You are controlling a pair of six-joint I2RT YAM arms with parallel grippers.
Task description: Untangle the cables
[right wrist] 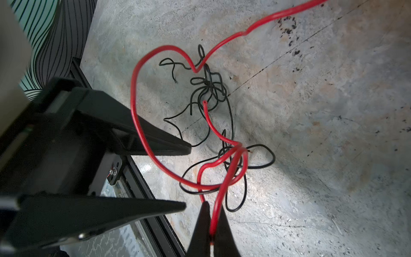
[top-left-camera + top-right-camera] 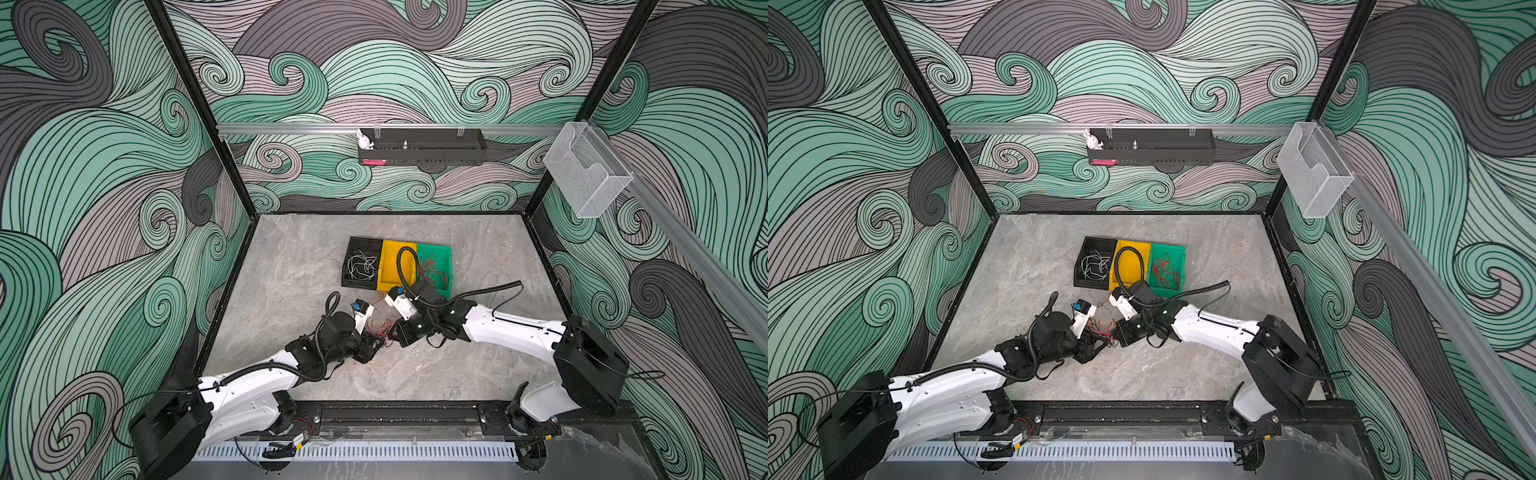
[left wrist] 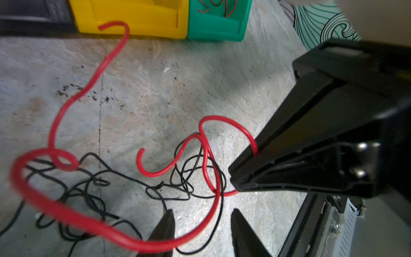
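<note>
Both my claws sit six o'clock of the yellow bin (image 2: 388, 266): right claw (image 1: 214, 209) pinching the red cable (image 1: 132, 98), left claw (image 3: 202, 211) agape.

White arms (image 2: 511, 332), black joints (image 2: 338, 328) and pincers (image 3: 202, 212) (ribbed black hoses (image 2: 398, 266) too).

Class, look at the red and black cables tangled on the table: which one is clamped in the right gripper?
The red cable: the right gripper is shut on it, while the black cables lie loose, ungripped.
</note>
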